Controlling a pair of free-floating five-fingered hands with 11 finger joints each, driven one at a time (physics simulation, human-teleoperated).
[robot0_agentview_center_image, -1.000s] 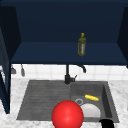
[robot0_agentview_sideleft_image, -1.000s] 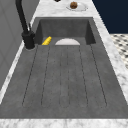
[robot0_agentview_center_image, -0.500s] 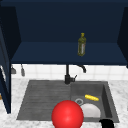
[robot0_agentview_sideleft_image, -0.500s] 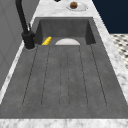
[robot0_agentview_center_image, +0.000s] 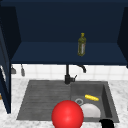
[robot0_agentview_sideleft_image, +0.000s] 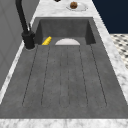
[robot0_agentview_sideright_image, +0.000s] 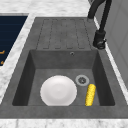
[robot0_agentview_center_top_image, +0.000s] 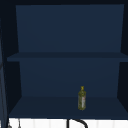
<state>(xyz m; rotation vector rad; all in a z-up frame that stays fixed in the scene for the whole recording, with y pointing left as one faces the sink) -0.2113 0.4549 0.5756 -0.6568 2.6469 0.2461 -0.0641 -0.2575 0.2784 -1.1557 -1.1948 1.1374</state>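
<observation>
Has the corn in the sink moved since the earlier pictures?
No. In the front view the corn lies at the same spot in the basin, just right of the drain and behind the plate, as before.

White plate (robot0_agentview_sideright_image: 58, 90) flat in basin (beside corn (robot0_agentview_sideright_image: 90, 94))

The front view faces the sink (robot0_agentview_center_image: 110, 100) head-on from a little above, far enough back to take in the faucet (robot0_agentview_center_image: 68, 75) and the open cabinet (robot0_agentview_center_image: 65, 53) over it. The left side view looks along the draining board (robot0_agentview_sideleft_image: 63, 75) toward the basin at the far end, from close above the counter. The right side view looks the opposite way, basin nearest, draining board behind. Both side views share the faucet, a white plate (robot0_agentview_sideright_image: 58, 90) and a yellow corn cob (robot0_agentview_sideright_image: 90, 94). The upper view faces the cabinet shelves straight on, sharing the olive bottle (robot0_agentview_center_top_image: 82, 99) with the front view.
</observation>
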